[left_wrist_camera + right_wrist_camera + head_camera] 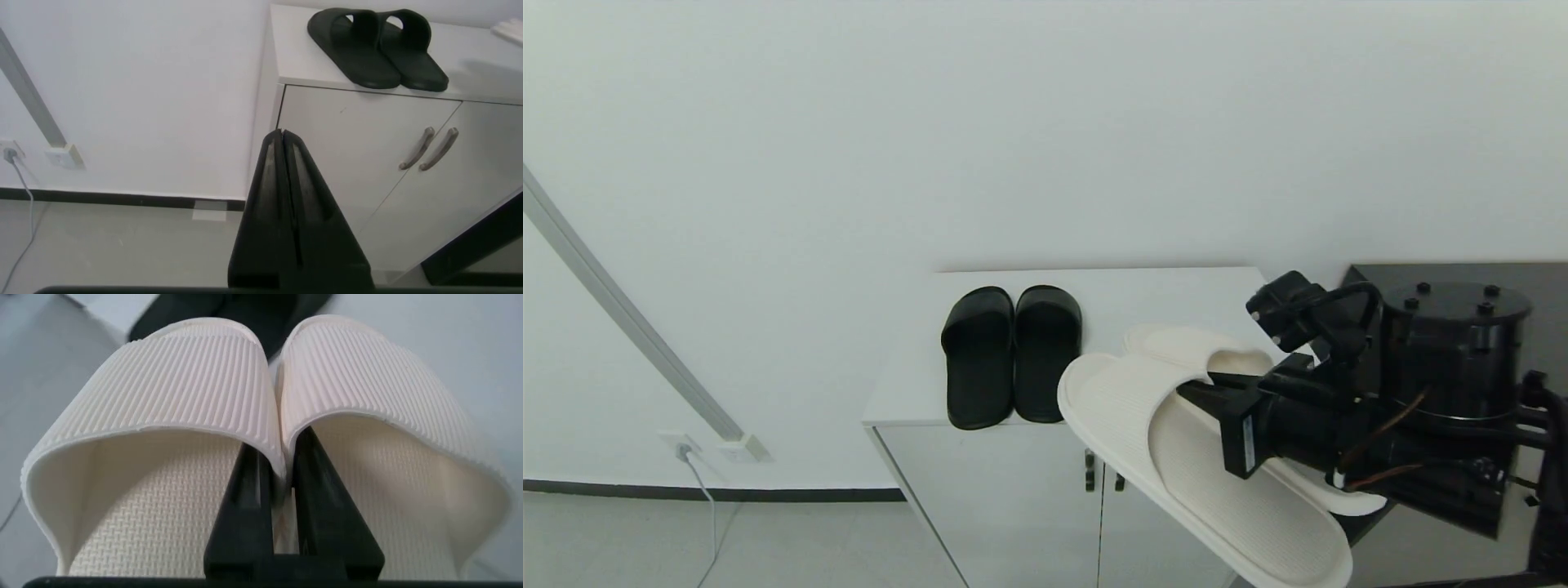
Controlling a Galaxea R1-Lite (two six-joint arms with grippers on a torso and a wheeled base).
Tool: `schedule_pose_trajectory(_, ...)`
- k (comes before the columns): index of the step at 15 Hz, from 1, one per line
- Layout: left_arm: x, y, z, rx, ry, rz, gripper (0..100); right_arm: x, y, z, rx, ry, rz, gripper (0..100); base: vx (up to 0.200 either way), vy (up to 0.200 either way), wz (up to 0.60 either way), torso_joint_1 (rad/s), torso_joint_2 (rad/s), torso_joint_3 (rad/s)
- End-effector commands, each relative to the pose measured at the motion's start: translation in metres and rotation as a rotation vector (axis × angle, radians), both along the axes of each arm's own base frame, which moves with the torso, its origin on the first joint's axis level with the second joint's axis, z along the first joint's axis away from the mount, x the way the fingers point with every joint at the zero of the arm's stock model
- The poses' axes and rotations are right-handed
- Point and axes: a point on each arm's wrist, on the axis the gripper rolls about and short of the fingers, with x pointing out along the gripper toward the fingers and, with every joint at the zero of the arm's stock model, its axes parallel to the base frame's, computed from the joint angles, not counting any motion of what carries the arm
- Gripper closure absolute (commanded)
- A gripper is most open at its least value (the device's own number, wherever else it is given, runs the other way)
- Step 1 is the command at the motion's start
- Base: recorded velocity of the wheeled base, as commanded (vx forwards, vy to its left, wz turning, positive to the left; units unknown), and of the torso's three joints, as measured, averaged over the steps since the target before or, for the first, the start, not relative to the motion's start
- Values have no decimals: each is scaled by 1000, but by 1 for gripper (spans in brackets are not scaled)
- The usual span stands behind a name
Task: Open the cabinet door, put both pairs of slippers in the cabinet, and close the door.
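right end effector [1207, 394]: mine, clamped on the white slippers [1131, 412]; the fingers [249, 510] go in under both uppers and pinch the two inner walls together.
white slippers: pair held side by side and touching, ribbed uppers facing up, toes pointing away from my wrist. They are tilted, with the heels lower. In the head view they sit over the front right edge of the cabinet top [1168, 292], partly out past it. Can't tell if they touch the top.
left end effector [283, 192]: mine, fingers pressed together with nothing between. It hangs low in front of the cabinet's left side, apart from it.
black slippers [1011, 355]: pair side by side and touching, flat on the cabinet top near its front edge, toes toward the wall. They are just left of the white pair and apart from it.
cabinet doors [351, 147]: both closed.
handles [431, 149]: two bar handles side by side at the centre seam.
wall socket [680, 447]: low on the wall left of the cabinet, with a cable plugged in and running down toward the floor.
grey strip [613, 302]: runs diagonally along the wall above the socket.
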Motion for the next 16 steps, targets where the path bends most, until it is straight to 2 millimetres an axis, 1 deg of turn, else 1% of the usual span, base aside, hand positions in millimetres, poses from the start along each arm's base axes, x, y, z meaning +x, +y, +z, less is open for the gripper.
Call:
schedule_pose_trajectory(1,0,0,0,0,1,1,100,-15,-11,10,30,-29,12,100,0,0,0,0,0,0)
schedule_pose_trajectory(4,0,0,0,0,1,1,100,-15,-10,8,27,-19,26,100,0,0,0,0,0,0)
schedule_pose_trajectory(10,0,0,0,-2,1,1,100,-12,-7,2,15,-3,23,100,-200,0,0,3,2,0)
schedule_pose_trajectory(16,0,0,0,-2,1,1,100,-13,-9,-2,-3,4,26,100,0,0,0,0,0,0)
